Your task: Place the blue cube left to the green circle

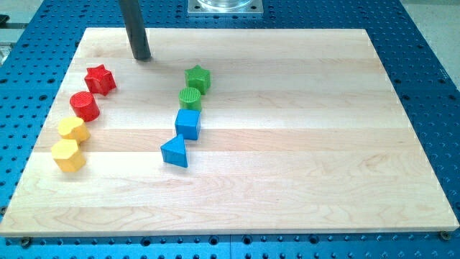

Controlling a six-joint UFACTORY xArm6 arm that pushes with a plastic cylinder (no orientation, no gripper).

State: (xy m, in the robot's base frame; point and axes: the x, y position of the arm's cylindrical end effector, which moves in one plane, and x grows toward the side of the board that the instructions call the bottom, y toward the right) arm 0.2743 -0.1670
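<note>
The blue cube [187, 124] sat left of the counter's middle, upright, its top face a lighter blue than its sides. It touched the green circle [190, 98], a ribbed green cylinder lying directly toward the view's top of it. Past that, a green star [198, 78] stood close against the cylinder. A blue triangle [175, 152] lay just below and slightly left of the cube, nearly touching its lower corner. These four made a loose column.

Well apart, toward the view's left, a second line ran down: red star [100, 79], red cylinder [85, 106], then two yellow blocks, the upper yellow block [72, 129] and the lower yellow block [68, 155], hexagon-like.

My tip [141, 57] rested on the pale wooden counter [302, 129] near its top-left, above and right of the red star, well clear of the cube. The tool was a plain dark rod; no jaws to be apart or together.
</note>
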